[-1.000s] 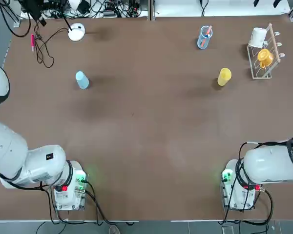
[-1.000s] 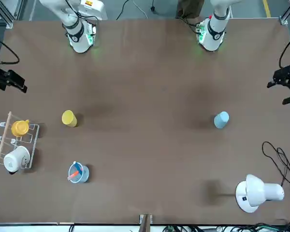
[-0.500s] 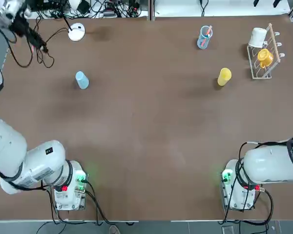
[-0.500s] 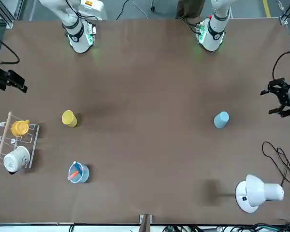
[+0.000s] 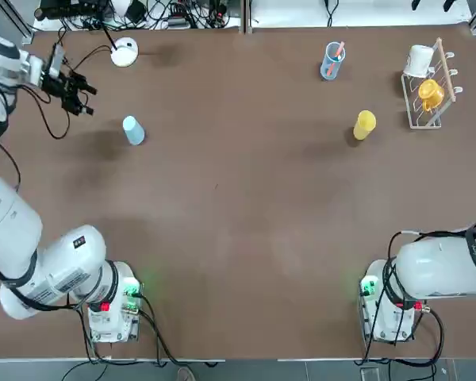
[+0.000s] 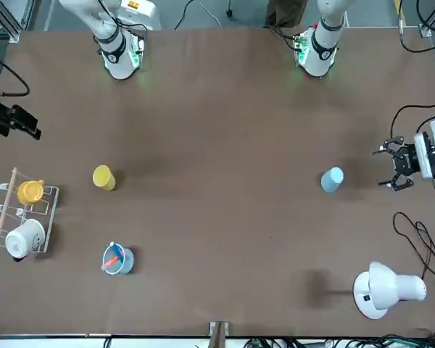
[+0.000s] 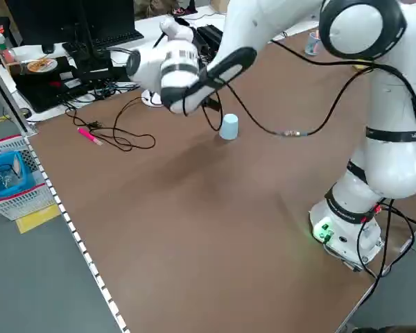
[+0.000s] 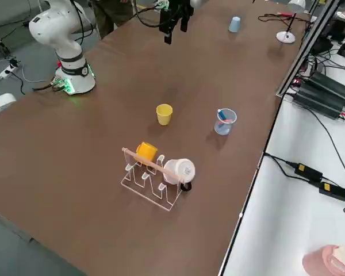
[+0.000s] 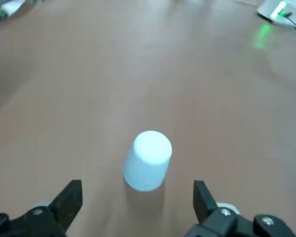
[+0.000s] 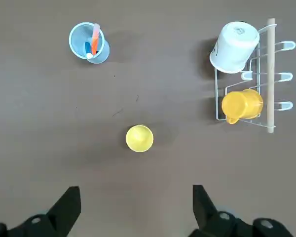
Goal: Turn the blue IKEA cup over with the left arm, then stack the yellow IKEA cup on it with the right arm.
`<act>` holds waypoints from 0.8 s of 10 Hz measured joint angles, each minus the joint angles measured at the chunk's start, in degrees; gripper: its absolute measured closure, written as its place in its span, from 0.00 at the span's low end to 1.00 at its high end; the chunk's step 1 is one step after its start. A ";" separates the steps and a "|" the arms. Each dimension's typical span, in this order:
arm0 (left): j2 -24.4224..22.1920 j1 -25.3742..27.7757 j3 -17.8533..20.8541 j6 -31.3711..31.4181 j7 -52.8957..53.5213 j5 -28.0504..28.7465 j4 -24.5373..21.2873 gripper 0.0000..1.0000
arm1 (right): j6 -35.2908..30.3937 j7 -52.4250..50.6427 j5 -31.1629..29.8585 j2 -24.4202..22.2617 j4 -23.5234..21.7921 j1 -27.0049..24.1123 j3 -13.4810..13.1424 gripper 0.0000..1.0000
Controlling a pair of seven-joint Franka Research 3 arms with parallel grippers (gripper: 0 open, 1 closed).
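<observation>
The blue cup (image 5: 132, 130) stands on the left half of the table, and in the left wrist view its upward end (image 9: 148, 160) looks closed. My left gripper (image 5: 78, 91) hangs open above the table, a little to the left of the cup and beyond it, not touching; its fingers (image 9: 69, 200) frame the cup. The yellow cup (image 5: 365, 124) stands upright and alone on the right half. High above it my right gripper (image 6: 18, 122) is open and empty, looking down on the yellow cup (image 10: 139, 138).
A wire rack (image 5: 439, 79) with a white mug and an orange mug stands at the far right. A clear blue cup with pens (image 5: 332, 61) is beyond the yellow cup. A white lamp (image 5: 124, 52) and loose cables (image 5: 63, 83) lie at the far left.
My left gripper has swung in from the table's far-left edge toward the blue cup. The cups and the right arm have not moved.
</observation>
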 joint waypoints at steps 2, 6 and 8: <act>3.83 -0.02 -0.38 -0.63 8.48 -1.46 -0.46 0.01 | 0.04 -0.02 0.00 0.01 0.00 0.25 0.13 0.00; 11.92 0.21 -0.42 -3.78 16.10 -4.20 0.62 0.01 | 0.05 -0.02 0.00 0.01 -0.02 0.46 0.13 0.00; 15.53 0.48 -0.47 -4.92 16.70 -5.11 3.72 0.01 | -0.01 -0.02 0.00 0.02 -0.05 0.47 0.11 0.00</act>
